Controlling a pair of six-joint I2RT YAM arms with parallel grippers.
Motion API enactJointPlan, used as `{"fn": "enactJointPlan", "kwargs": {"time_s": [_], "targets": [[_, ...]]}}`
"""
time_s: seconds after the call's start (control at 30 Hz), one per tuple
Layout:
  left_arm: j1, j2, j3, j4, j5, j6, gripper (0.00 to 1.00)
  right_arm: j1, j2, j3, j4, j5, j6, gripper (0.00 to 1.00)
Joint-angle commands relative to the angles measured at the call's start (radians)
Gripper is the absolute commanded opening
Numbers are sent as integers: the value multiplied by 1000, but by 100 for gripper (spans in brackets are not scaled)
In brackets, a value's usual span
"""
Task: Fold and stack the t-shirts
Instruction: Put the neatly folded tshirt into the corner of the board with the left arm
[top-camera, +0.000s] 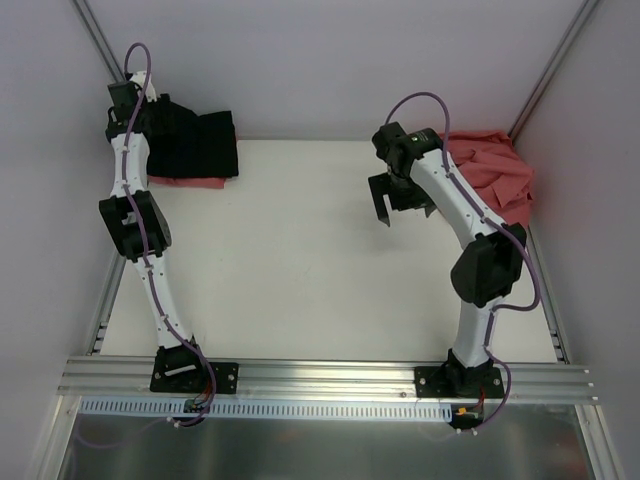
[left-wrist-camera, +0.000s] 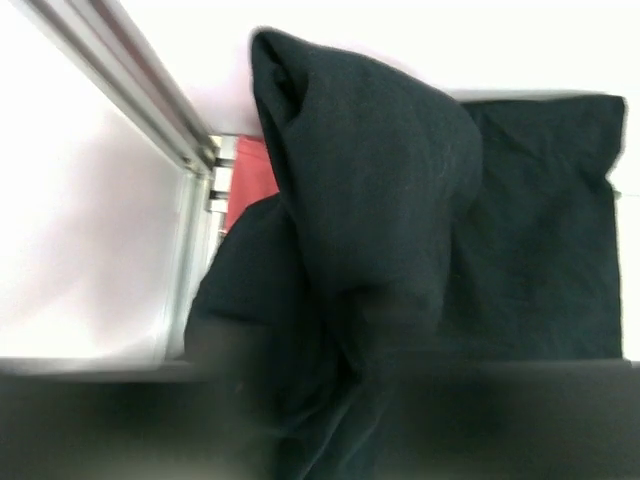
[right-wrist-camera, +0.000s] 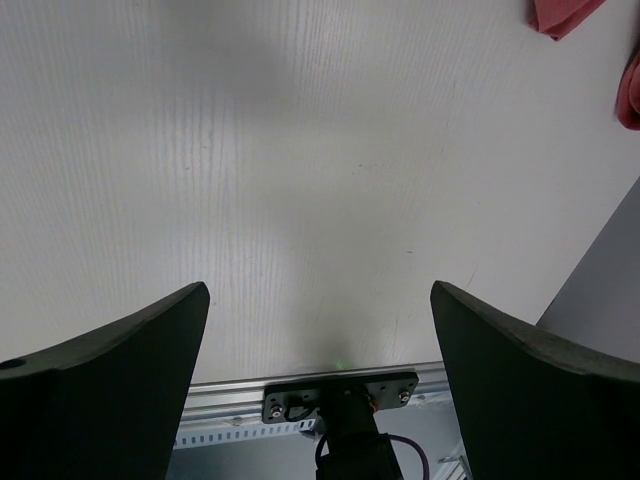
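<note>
Right fingers (right-wrist-camera: 110, 390) — spread, empty — hover just left of the crumpled salmon t-shirts (top-camera: 495, 170); left fingers, well left at the black t-shirt (top-camera: 195, 145), can't tell.

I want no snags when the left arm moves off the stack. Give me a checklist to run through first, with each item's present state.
1. Black t-shirt on the stack: ok, it lies over a salmon-red t-shirt at the far left.
2. Black t-shirt flat: not ok, a fold stands up in the left wrist view.
3. Left jaws free of cloth: cannot tell, too blurred.
4. Right jaws open and empty: ok, above bare table.
5. Next shirt located: ok, crumpled salmon-red pile at the far right.
</note>
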Motion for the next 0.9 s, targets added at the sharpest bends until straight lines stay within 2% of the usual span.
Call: {"fn": "enactJointPlan", "kwargs": {"time_s": [0.0,0.1,0.27,0.4,0.53,0.7,0.77,0.87], "targets": [[11,-4,-5,96,-70,17,99,16,21,55,-121,20,0,100],[12,-24,-27,122,-81,5,99,22,32,68,-139,15,3,99],[12,-146,-178,297,-85,-11,99,37,50,78,-144,3,8,100],[-9,-232,-209,366,-6,-54,99,50,63,72,-123,-3,11,100],[-46,-275,-202,354,66,-112,99,53,61,54,-68,-12,18,100],[-92,-300,-203,275,206,-251,99,53,46,6,40,-22,29,100],[-118,-370,-333,329,249,-348,99,53,32,-1,81,-28,35,100],[-155,-419,-431,333,312,-467,99,53,-5,-4,124,-28,54,99]]}}
